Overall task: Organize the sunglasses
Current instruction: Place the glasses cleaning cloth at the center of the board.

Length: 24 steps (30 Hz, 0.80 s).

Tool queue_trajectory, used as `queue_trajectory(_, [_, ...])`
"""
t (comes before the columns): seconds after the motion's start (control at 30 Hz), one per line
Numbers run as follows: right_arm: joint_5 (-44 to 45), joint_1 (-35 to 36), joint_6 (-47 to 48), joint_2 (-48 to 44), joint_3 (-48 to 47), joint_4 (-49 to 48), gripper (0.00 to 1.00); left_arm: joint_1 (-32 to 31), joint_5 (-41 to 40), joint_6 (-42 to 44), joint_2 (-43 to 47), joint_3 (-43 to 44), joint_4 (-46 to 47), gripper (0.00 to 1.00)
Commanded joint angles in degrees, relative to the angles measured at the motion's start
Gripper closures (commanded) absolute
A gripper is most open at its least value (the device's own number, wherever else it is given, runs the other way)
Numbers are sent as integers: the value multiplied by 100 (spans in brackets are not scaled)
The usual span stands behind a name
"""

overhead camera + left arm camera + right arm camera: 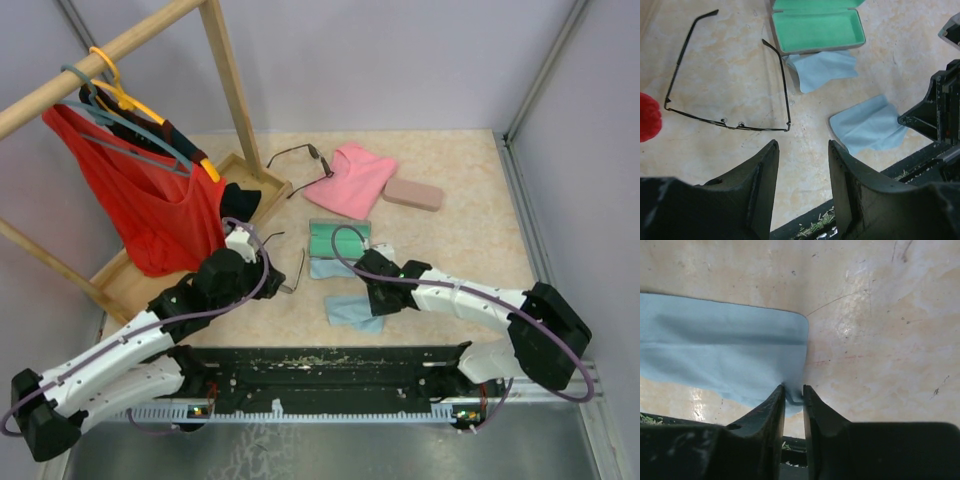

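One pair of sunglasses (740, 125) lies unfolded on the table just ahead of my left gripper (802, 145), whose jaws stand open with nothing between them. From above this pair (297, 270) shows beside the left gripper (268, 272). A second pair of sunglasses (300, 158) lies at the back by the pink fabric. My right gripper (794, 390) is low over the table, its narrow jaws opening at the near edge of a light-blue cloth (725, 350). That cloth (355, 312) lies near the front edge.
An open case with green lining (340, 240) sits mid-table with another light-blue cloth (328, 268) at its front. Pink fabric (350, 178) and a closed pink case (412, 193) lie at the back. A wooden rack with a red shirt (150, 205) stands on the left.
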<state>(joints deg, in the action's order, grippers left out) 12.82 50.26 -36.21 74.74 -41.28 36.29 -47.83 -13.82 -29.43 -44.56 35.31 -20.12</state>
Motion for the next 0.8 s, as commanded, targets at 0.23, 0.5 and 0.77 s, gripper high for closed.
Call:
queue_trajectory(0.23, [524,-56,-388,-656,-114,-56,48,-302,968,-397,-858,-409,1182,53])
queue_trajectory(0.5, [106,-862,-113,-1266,306,-809,48,-1133,338,-828,-2270,30,1459,58])
queue_trajectory(0.77, [285,-1075,-355,-1930,697,-1060,48,-1217,72,-1034,-3337,548,1552,61])
